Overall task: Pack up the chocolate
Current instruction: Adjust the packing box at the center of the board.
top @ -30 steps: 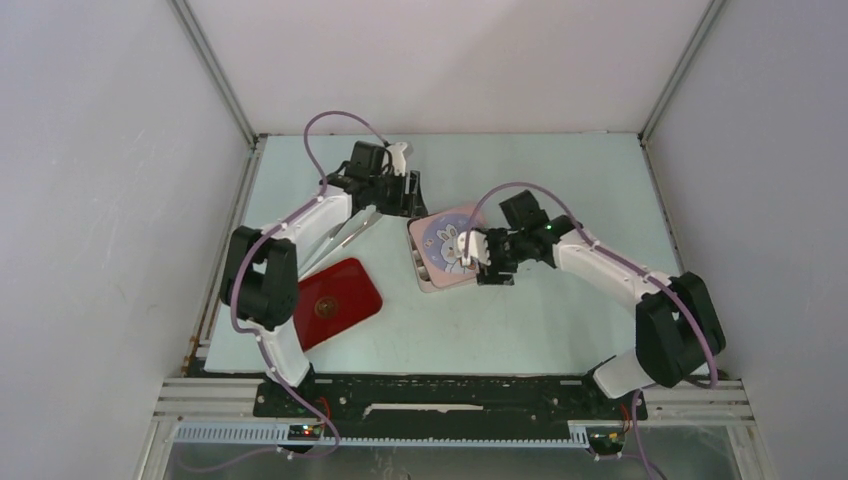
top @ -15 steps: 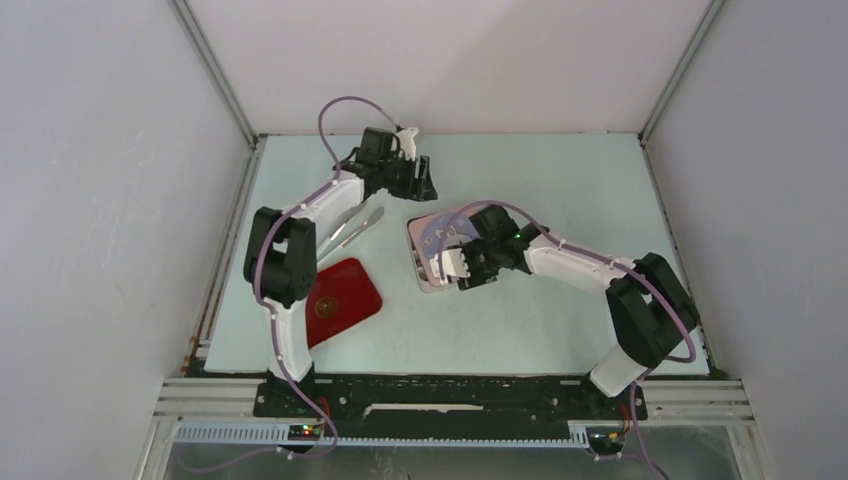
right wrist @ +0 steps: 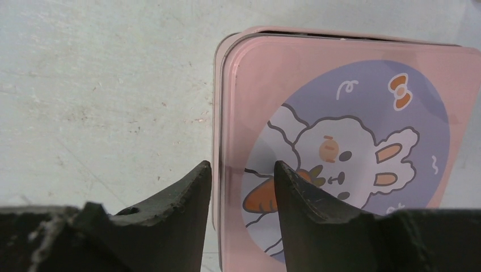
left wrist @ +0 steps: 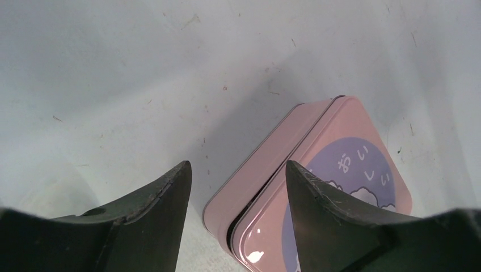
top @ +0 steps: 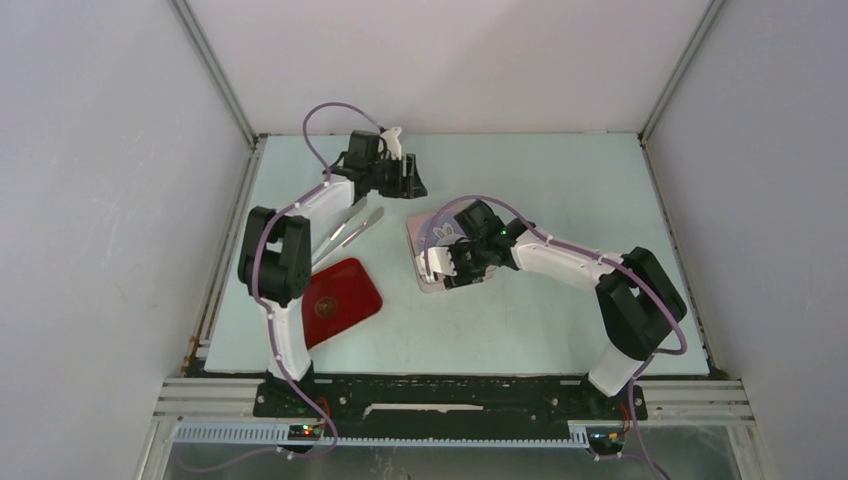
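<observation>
Right tool (right wrist: 241, 168) — astride tin (right wrist: 351, 85) edge.

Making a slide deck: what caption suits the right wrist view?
Right gripper straddles the edge of the lidded pink bunny tin, jaws apart.

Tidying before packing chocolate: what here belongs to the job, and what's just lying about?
Job: pink tin, right gripper at its edge; no chocolate shows.
Lying about, it seems: red tray, tongs, both untouched.
</observation>
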